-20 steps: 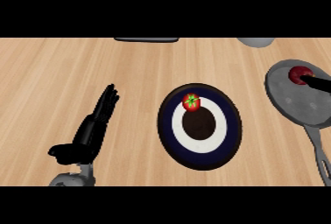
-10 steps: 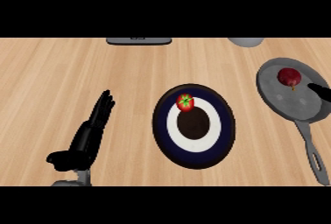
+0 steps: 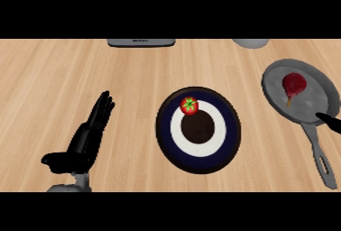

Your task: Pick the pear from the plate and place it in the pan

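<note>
The dark red pear [image 3: 293, 85] lies inside the grey pan [image 3: 311, 103] at the right, its stem toward the pan's handle. Nothing touches it. The dark blue and white plate [image 3: 163, 135] sits mid-counter with a red tomato [image 3: 189, 105] on its far part. My left hand [image 3: 86, 135] rests open on the counter left of the plate, fingers straight and pointing away from me. Of my right hand [image 3: 329, 121] only a small black tip shows at the right edge, over the pan's near rim and apart from the pear.
A flat grey object [image 3: 141, 42] lies at the counter's far edge, and a pale grey rounded vessel [image 3: 251, 43] stands at the far right. The pan's long handle [image 3: 320, 155] runs toward me at the right.
My right hand has come off the pear and drawn back toward the right edge, leaving the pear in the pan. The whole scene has slid leftward in view. The left hand stays put.
</note>
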`<action>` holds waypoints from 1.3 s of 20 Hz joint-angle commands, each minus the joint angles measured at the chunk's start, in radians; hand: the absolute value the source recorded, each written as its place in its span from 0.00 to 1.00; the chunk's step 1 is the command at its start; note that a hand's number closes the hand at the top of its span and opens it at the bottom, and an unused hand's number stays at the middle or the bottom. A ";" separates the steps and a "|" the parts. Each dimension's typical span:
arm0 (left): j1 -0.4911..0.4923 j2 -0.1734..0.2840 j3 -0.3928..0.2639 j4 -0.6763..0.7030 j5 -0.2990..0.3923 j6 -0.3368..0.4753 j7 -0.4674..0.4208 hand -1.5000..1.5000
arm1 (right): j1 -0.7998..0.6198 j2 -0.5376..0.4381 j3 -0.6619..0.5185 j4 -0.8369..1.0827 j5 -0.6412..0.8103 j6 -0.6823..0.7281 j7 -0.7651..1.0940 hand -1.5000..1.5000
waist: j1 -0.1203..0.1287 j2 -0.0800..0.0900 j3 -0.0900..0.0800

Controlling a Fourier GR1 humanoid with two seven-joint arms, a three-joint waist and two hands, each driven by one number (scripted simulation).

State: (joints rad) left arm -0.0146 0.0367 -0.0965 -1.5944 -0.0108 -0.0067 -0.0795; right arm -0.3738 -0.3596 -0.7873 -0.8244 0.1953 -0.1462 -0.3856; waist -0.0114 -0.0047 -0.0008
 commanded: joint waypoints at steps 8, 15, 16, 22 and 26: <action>0.035 -0.006 -0.028 -0.091 0.000 -0.002 0.055 0.50 | 0.342 0.167 0.144 -0.511 -0.058 0.010 0.150 0.00 | 0.008 0.002 0.000; -0.027 -0.030 -0.010 -0.014 -0.025 0.019 0.024 0.50 | 0.363 0.123 0.204 -0.572 -0.055 -0.033 0.247 0.00 | 0.009 0.004 0.001; 0.025 -0.019 -0.015 -0.048 -0.013 -0.001 0.026 0.50 | 0.315 0.107 0.217 -0.537 -0.037 -0.068 0.265 0.00 | 0.012 0.004 0.001; -0.076 -0.018 0.017 0.046 -0.029 0.004 0.018 0.50 | 0.350 0.121 0.255 -0.584 -0.010 -0.105 0.288 0.00 | 0.010 0.005 0.001; 0.004 -0.010 0.013 -0.030 -0.001 -0.019 0.006 0.50 | 0.381 0.146 0.292 -0.638 0.064 -0.181 0.287 0.00 | 0.011 0.004 0.000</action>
State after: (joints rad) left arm -0.0124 0.0199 -0.0971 -1.6155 -0.0270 -0.0117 -0.0732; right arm -0.0058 -0.2366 -0.5422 -1.3846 0.1943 -0.2603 -0.1476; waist -0.0006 -0.0004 0.0000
